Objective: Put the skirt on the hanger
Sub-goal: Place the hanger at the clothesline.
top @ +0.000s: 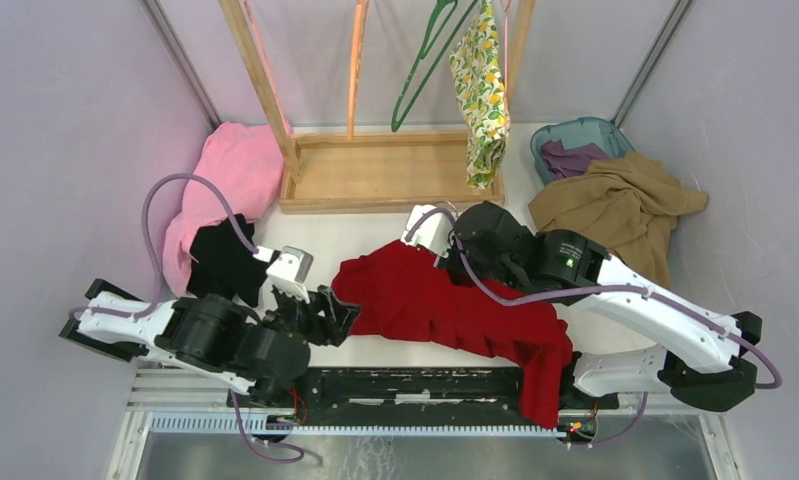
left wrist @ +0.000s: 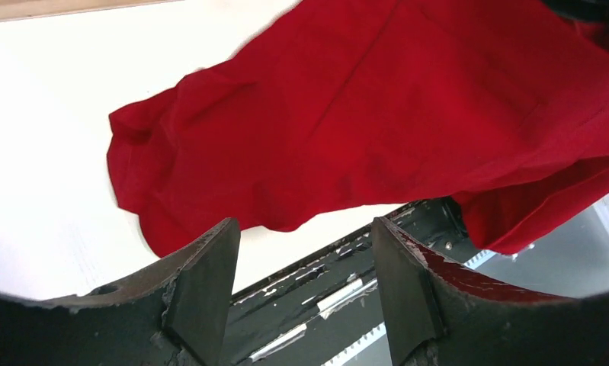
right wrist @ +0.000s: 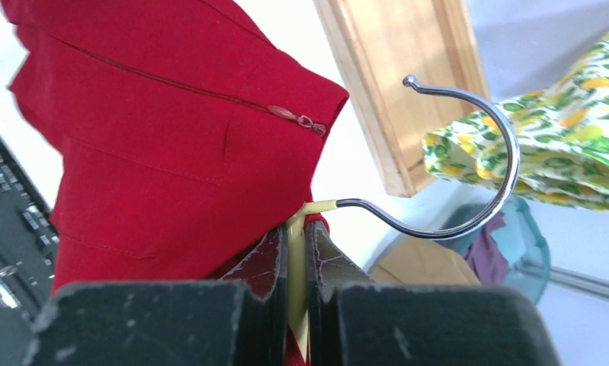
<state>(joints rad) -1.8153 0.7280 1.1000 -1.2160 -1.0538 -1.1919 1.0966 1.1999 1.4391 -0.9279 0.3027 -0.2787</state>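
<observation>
Red garment (left wrist: 362, 114) noted just ahead of wide left jaws; yellow hanger (right wrist: 320, 205) pinched in right jaws, skirt (right wrist: 560, 145) beyond.

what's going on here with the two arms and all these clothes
The right claw is shut on a yellow-necked hanger with a metal hook, right against the red garment. The left claw is open beside that garment's left edge, holding nothing. The lemon-print skirt hangs at the wooden rack in the back.
</observation>
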